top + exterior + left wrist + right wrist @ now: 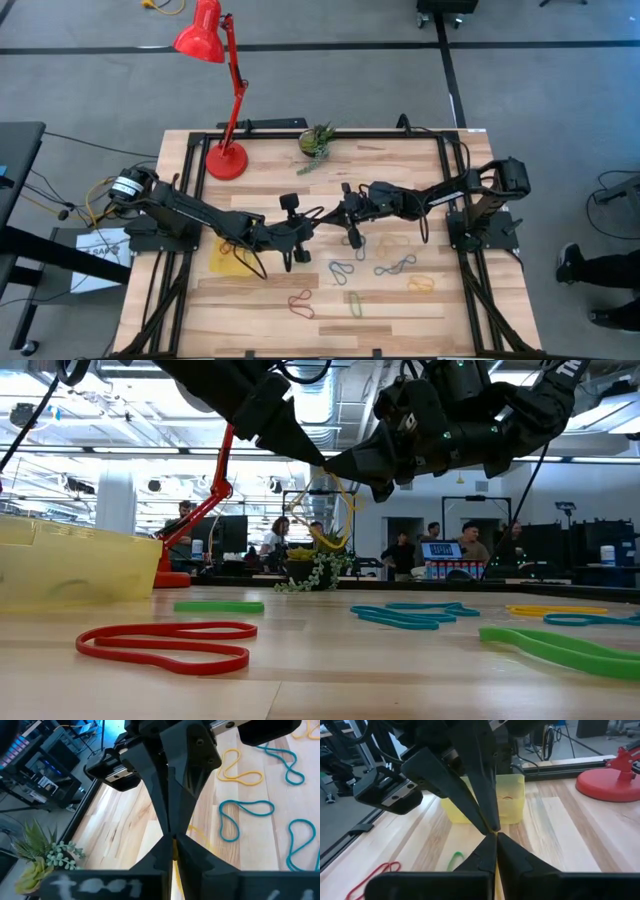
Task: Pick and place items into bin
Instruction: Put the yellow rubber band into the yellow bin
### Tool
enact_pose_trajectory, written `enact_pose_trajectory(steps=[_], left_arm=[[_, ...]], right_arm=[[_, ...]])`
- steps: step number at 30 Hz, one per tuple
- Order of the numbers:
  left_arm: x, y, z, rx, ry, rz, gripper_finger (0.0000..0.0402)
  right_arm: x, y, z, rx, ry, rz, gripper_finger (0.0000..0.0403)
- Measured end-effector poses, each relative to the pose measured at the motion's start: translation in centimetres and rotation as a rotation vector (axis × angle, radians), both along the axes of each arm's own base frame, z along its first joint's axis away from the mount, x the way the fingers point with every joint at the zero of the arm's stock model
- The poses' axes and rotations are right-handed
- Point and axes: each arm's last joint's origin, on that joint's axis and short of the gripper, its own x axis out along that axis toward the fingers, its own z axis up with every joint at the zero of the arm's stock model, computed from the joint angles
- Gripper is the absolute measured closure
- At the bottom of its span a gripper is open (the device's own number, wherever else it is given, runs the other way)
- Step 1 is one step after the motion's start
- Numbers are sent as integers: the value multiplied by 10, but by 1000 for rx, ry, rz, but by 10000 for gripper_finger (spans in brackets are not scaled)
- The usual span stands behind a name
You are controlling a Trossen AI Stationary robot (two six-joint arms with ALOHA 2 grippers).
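Note:
My left gripper (318, 218) and my right gripper (332, 213) meet tip to tip above the table's middle, both shut on one yellow rubber band (336, 510). In the low view the left gripper (316, 457) comes in from the upper left and the right gripper (338, 466) from the right. The translucent yellow bin (230, 256) stands on the table under the left arm, and also shows in the right wrist view (506, 800). Several loose bands lie flat on the table: blue (345, 270), red (301, 303), green (354, 303), yellow (392, 241). My left gripper pinches the yellow band between its two shut fingers; a strip of the band (175, 866) shows in the gap behind the tips. The fingers slant down from the table's left. The band hangs below as a loop, clear of the table. My right gripper pinches the same band between its two shut fingers, with a yellow strip (496, 872) showing between them. The fingers slant down from the table's right, tips against the left gripper's tips. The band's loop (340, 525) hangs slack below both.
A red desk lamp (226, 160) stands at the far left of the table, with a green plant clump (316, 140) beside it. An orange band (421, 284) and another blue band (395, 265) lie to the right. People stand in the room beyond the table.

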Motion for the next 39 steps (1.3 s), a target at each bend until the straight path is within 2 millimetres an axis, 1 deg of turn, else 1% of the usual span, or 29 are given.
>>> enact_pose_trajectory(steps=[3, 9, 12, 18, 21, 24, 27, 29, 33, 36, 39], left_arm=[[0, 0, 0, 0, 0, 1, 399], [0, 1, 0, 16, 1, 22, 400], [-2, 2, -2, 40, 26, 46, 401], [-5, 2, -4, 57, 49, 76, 401], [-12, 2, 2, 109, 50, 130, 401], [-26, 3, 10, 143, 71, 199, 401], [-46, 3, 26, 115, 118, 237, 401], [-59, 4, 39, 37, 144, 257, 401], [-91, 6, 57, -166, 308, 261, 401], [-112, 8, 58, -333, 472, 284, 401], [-127, 9, 51, -440, 620, 371, 401]], right_arm=[[0, 0, -1, 0, 15, -1, 384], [-1, 0, -4, 1, 47, -1, 341], [-1, -1, -4, 1, 49, -3, 326], [-1, -1, -4, 1, 48, -4, 319], [-2, -1, -7, 2, 73, -4, 319], [-3, -1, -10, 3, 105, -4, 319], [-4, -1, -12, 4, 136, -4, 319], [-4, -1, -13, 4, 147, -4, 319], [-5, -1, -15, 5, 163, -4, 319], [-5, -1, -15, 5, 169, -4, 319], [-5, -1, -16, 5, 176, -4, 319]])
